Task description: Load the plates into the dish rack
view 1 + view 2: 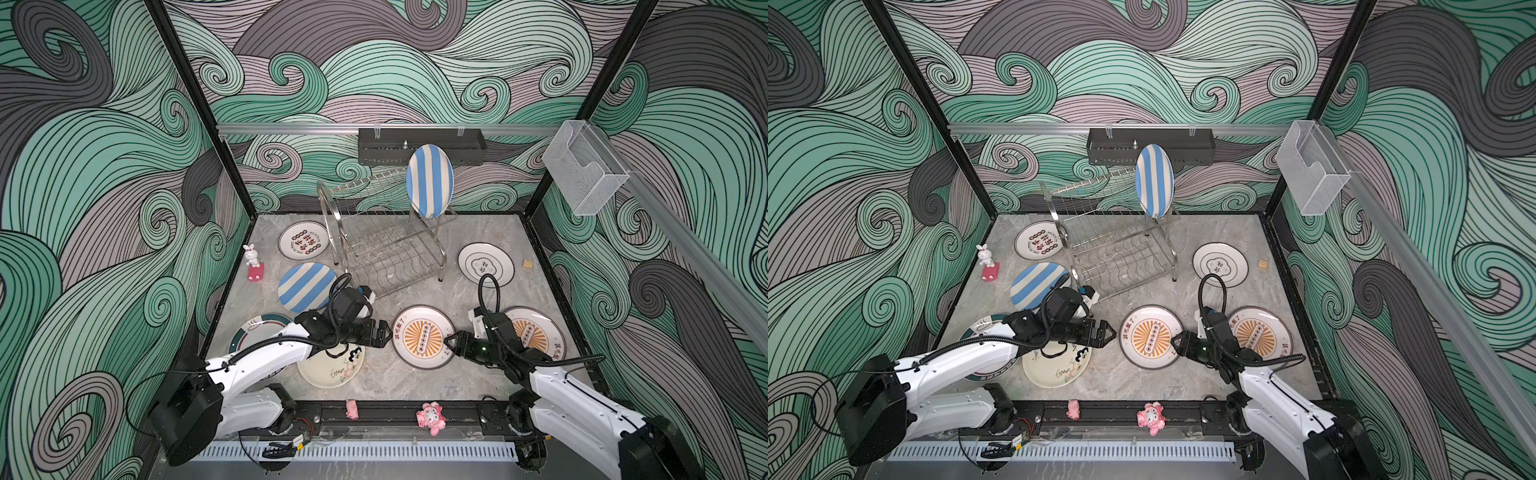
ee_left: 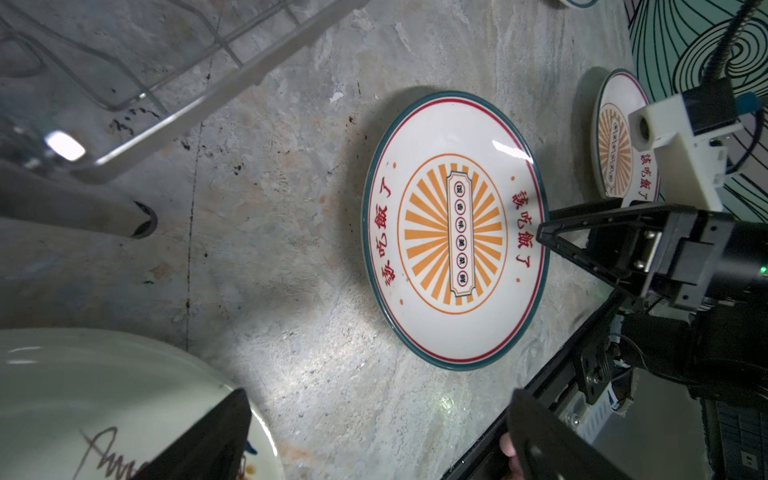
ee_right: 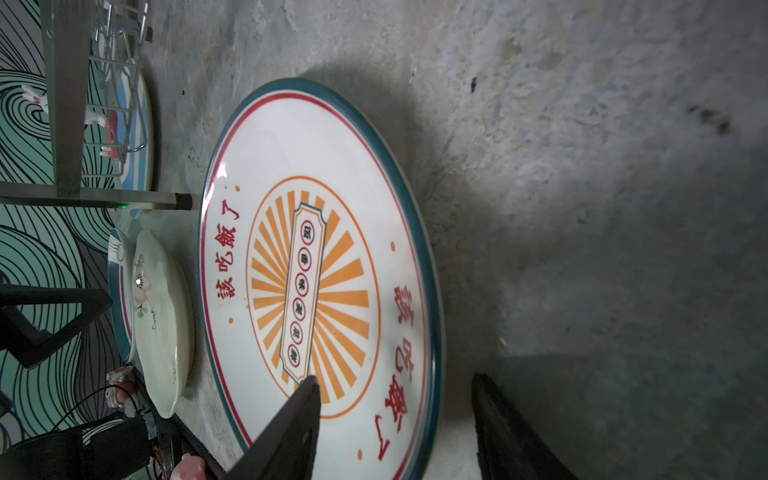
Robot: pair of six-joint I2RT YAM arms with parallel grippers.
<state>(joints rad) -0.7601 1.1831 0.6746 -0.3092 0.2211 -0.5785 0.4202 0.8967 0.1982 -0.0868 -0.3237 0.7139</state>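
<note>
A: Going for the orange sunburst plate (image 1: 422, 337) next?

B: Yes. Lies flat on the worktop (image 1: 374, 382), near side, just left of the second sunburst plate (image 1: 544, 332).

A: And the right jaws?

B: Apart, straddling the right rim. In the right wrist view, one side over the printed face, the other outside, over bare worktop. Not clamped yet.

A: Left jaws?

B: Apart too, holding nothing. Hovering between the cream plate (image 1: 328, 370) and the sunburst plate's left rim.

A: How to expect it to handle?

B: Stiff and glazed, so probably slippery. Likely heavy for something so thin. Would chip or crack if dropped or knocked against wire. Sits flush, so hard to get anything underneath.

A: Where to take hold, then?

B: At the rim only, pinching across the raised lip, deep enough not to slide off. Perhaps steady the opposite rim with the left jaws while tipping it up. Then carry on edge to the dish rack (image 1: 386, 249), far middle, and slot in beside the striped plate (image 1: 430, 180) standing at the right end of the top tier.
</note>
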